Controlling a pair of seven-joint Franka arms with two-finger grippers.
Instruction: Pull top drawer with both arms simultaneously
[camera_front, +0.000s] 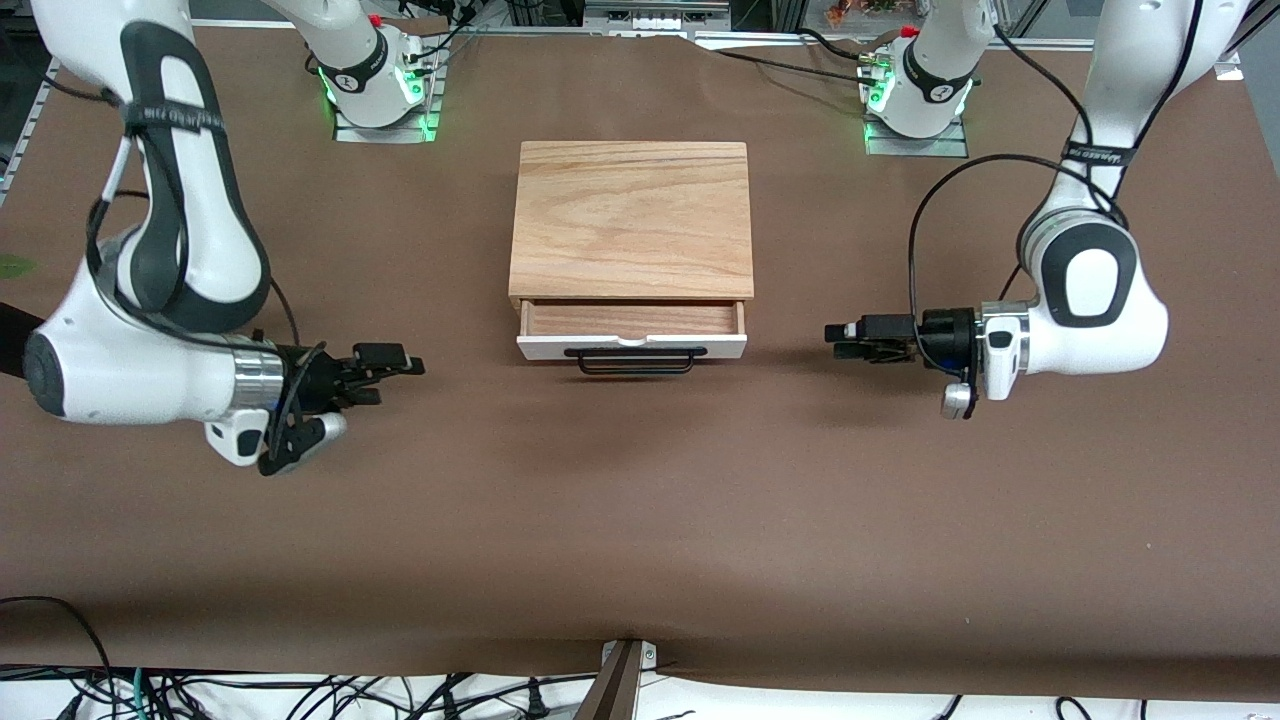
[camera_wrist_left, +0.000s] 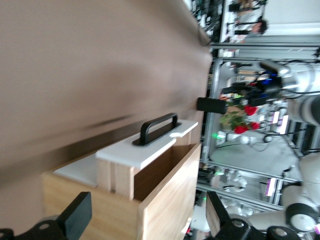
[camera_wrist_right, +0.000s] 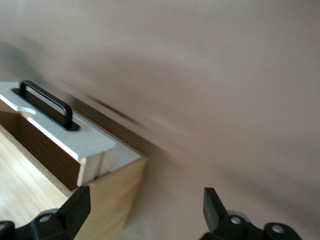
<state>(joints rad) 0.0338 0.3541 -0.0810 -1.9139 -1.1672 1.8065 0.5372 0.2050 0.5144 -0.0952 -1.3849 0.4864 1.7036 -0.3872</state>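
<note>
Brown paper covers the table (camera_front: 640, 520) where two white robot arms work. Nearest the front camera, the top drawer (camera_front: 632, 346) stands partly pulled out of a light-wood cabinet (camera_front: 632, 220), its black bar handle (camera_front: 634, 360) untouched. The right gripper (camera_front: 392, 372) hovers beside it toward the right arm's end, fingers spread and empty. The left gripper (camera_front: 838, 342) hovers toward the left arm's end, also spread wide, holding nothing.

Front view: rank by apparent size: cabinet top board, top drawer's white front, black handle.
Largest to smallest:
1. cabinet top board
2. top drawer white front, a thin strip from above, foreshortened
3. black handle
Both grippers, left gripper and right gripper, hang open beside the cabinet.
</note>
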